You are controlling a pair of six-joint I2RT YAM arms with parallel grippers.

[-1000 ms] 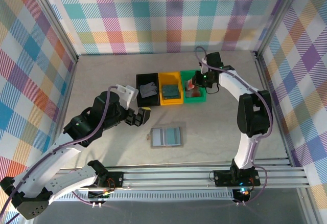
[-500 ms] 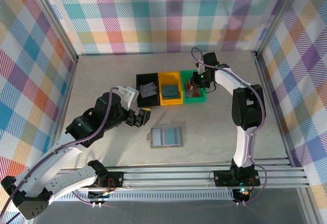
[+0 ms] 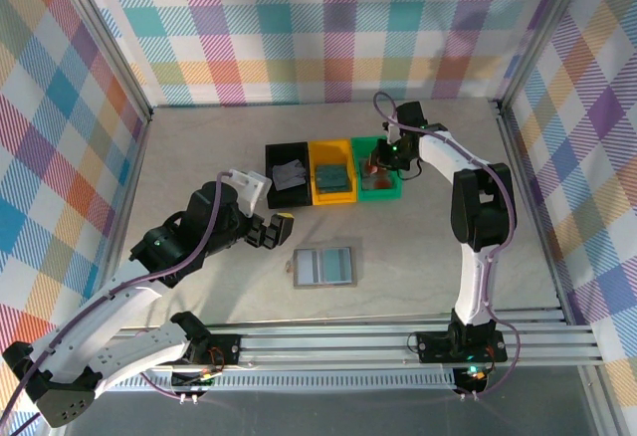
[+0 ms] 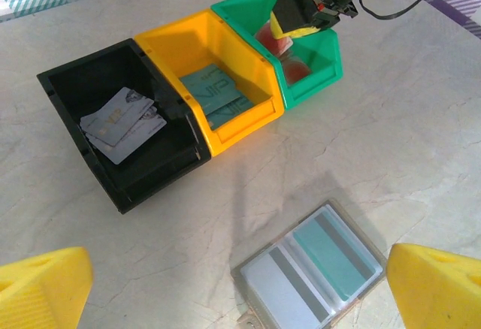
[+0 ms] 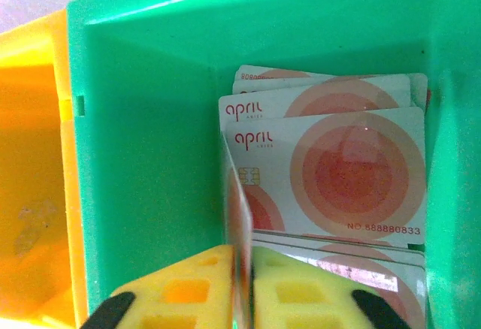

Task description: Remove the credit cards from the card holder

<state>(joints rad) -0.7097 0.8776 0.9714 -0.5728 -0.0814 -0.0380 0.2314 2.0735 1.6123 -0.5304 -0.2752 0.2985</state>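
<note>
On the tabletop [image 3: 194, 147], three trays [image 4: 244, 125] stand in a row behind the card holder [image 3: 324, 267], cards [image 4: 124, 124] in each; two more cards lie in the holder.

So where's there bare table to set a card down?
Bare table lies left of the black tray, behind all three trays, and right of the card holder. Crowded: the green tray, where the right gripper pinches a red card over the stack.

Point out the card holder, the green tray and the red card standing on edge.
card holder [image 4: 242, 293]: left wrist view, its grey left border.
green tray [image 4: 316, 83]: left wrist view, its near outer wall.
upright red card [image 5: 239, 194]: right wrist view, its thin near edge.
</note>
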